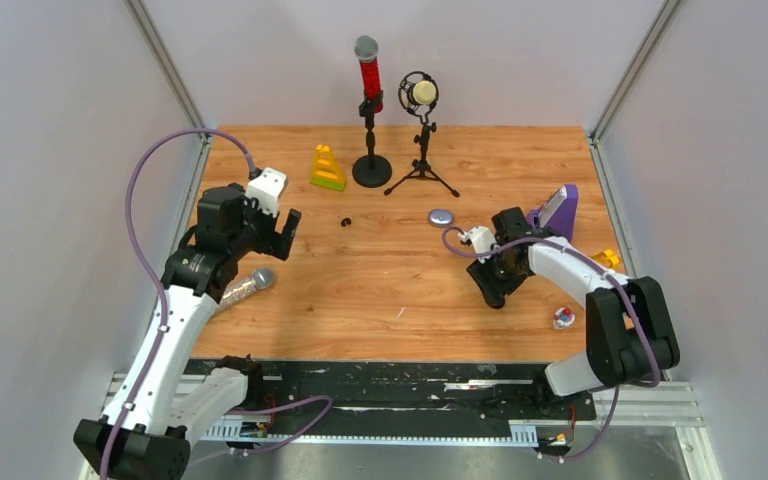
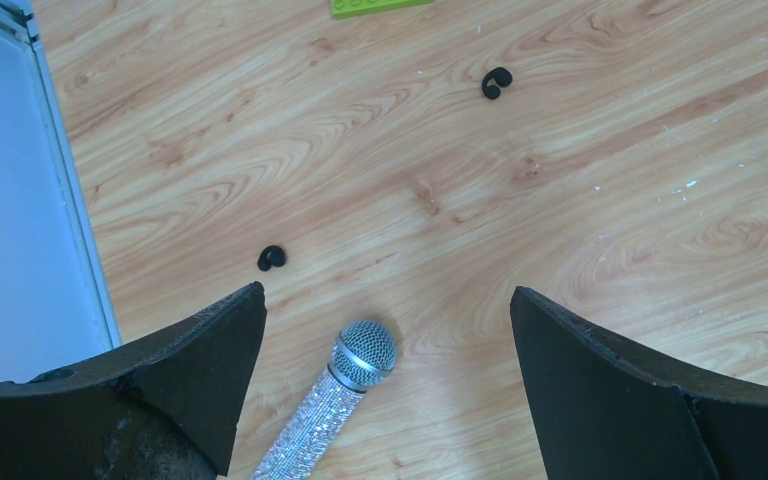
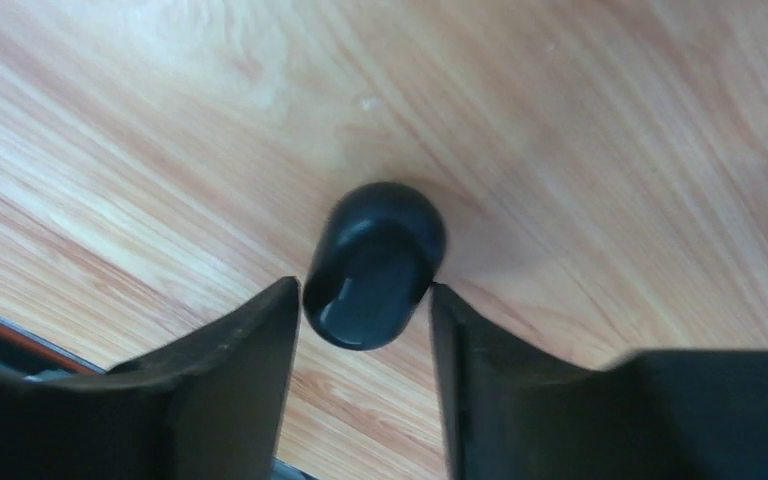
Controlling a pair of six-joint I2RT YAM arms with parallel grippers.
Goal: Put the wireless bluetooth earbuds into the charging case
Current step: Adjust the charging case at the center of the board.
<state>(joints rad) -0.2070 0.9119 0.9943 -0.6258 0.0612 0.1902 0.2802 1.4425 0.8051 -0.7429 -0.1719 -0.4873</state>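
The left claw (image 2: pixel 385 300) hangs wide open over the wooden surface (image 2: pixel 580 200), with a glittery silver microphone (image 2: pixel 345 385) lying beneath it. Two tiny black earbuds lie apart on the wood, each matte and hook-curled: the near earbud (image 2: pixel 271 258) just past the left fingertip, the far earbud (image 2: pixel 496 83) farther out. The right claw (image 3: pixel 363 292) stands narrow around a glossy, rounded black charging case (image 3: pixel 375 240) on the surface, fingertips against both sides.

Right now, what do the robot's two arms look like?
Both the left arm and right arm have white shells with black joints and bases. A purple cable loops along each, and a small white box sits at the wrist. The jaws are matte black, wedge-shaped, with scuffed edges.
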